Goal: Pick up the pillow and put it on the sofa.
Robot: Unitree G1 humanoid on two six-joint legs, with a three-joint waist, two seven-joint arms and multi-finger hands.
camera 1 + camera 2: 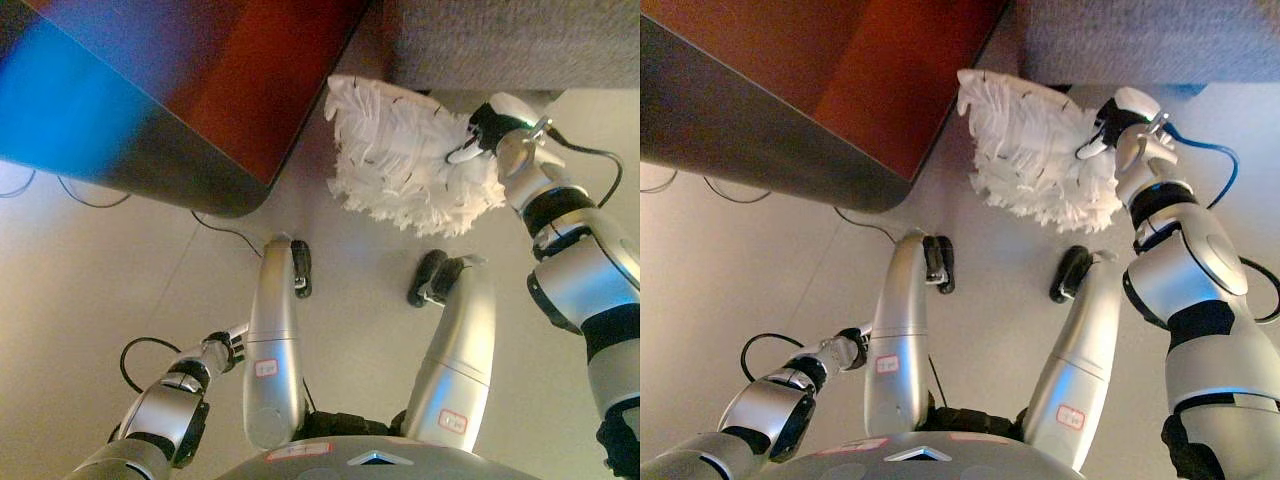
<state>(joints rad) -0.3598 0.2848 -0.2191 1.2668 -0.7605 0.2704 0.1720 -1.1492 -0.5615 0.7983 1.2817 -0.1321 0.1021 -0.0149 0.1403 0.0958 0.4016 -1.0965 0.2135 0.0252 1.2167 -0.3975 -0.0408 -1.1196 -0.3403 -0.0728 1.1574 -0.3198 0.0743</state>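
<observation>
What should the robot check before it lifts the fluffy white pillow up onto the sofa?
1. Right hand on the pillow: ok, it touches the pillow's right edge.
2. Firm grip: cannot tell, the fingers are partly sunk in the fluff.
3. Pillow off the floor: cannot tell.
4. Sofa close by: ok, right above the pillow.
5. Table out of the way: ok, it sits left of the pillow.
6. Left hand helping: not ok, it hangs low, far from the pillow.

You get two head cameras looking steeply down at the floor (90, 260) from standing height. Both share the pillow (410, 160) at 1 o'clock and the sofa (1140, 40) edge beyond; the right eye sits slightly aside.
</observation>
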